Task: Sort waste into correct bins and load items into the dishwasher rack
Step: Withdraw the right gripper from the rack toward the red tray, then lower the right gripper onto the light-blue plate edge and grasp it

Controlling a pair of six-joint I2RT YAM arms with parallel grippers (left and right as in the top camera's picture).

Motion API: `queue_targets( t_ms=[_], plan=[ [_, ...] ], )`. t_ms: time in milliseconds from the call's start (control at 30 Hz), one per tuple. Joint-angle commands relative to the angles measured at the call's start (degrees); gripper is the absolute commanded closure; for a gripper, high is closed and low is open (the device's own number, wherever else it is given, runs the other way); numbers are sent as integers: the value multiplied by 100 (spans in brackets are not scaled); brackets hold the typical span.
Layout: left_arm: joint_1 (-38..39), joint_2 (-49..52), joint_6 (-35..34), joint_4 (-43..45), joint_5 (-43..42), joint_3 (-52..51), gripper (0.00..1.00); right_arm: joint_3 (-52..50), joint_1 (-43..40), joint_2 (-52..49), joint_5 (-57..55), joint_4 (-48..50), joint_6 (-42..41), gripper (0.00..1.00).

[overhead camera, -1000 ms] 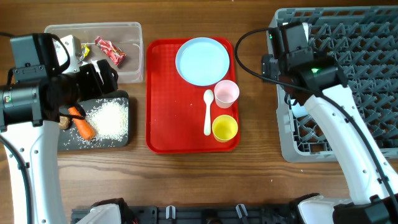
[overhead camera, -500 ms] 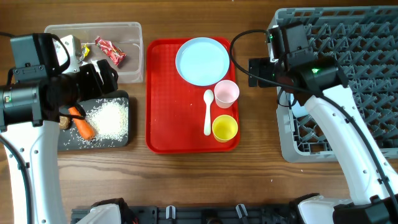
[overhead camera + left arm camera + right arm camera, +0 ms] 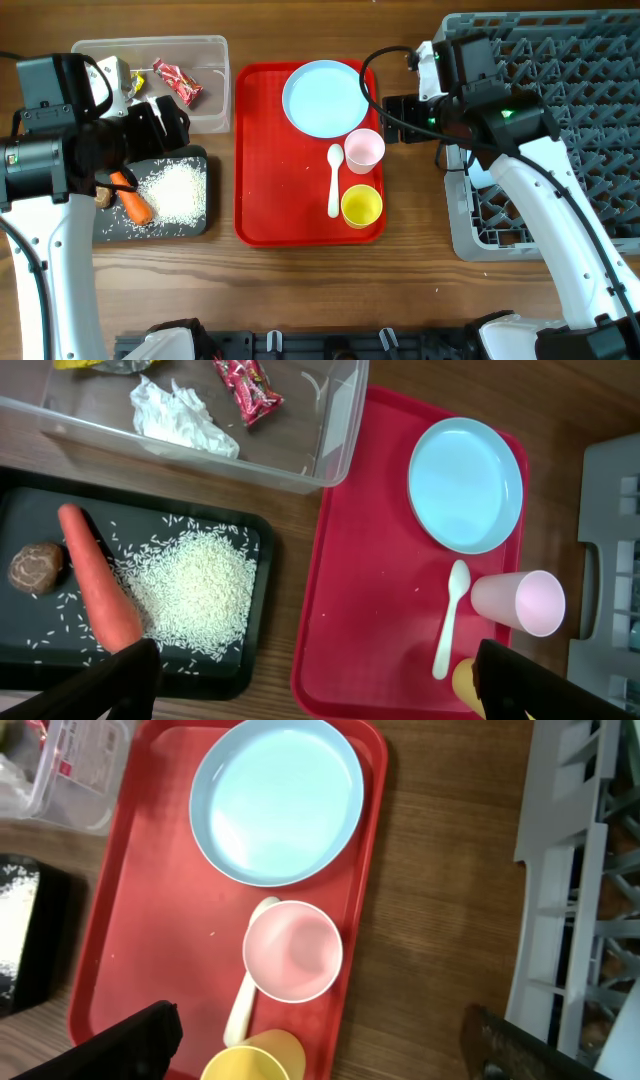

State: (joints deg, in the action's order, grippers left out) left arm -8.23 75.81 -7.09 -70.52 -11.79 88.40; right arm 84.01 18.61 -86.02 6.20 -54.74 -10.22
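right tool (image 3: 320, 1017) spread wide, pink cup (image 3: 292, 951) near, centred before its gap.

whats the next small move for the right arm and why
Probably ease the right gripper down toward the pink cup: its jaws are open and hold nothing, and the cup stands upright on the red tray, the item nearest the gripper.
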Motion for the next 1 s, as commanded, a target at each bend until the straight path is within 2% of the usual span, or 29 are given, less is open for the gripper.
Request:
queue_targets(
  t_ms=[0,267,600,800,900,967],
  plan=[
    [-31,-15,90,11,35,44,0,76,20,-114,184,31,-98,11],
    [-31,-15,90,13,35,44,0,76,20,-918,271,-13,-391,16],
    [-31,-15,90,13,35,44,0,153,20,-1102,267,361,-321,27],
    [-31,-15,90,13,35,44,0,957,17,-1211,267,566,-328,27],
    [-31,-15,90,13,35,44,0,1541,17,-1624,271,758,-326,27],
    [-31,-15,90,13,35,44,0,2070,17,-2260,299,748,-323,27]
  ],
)
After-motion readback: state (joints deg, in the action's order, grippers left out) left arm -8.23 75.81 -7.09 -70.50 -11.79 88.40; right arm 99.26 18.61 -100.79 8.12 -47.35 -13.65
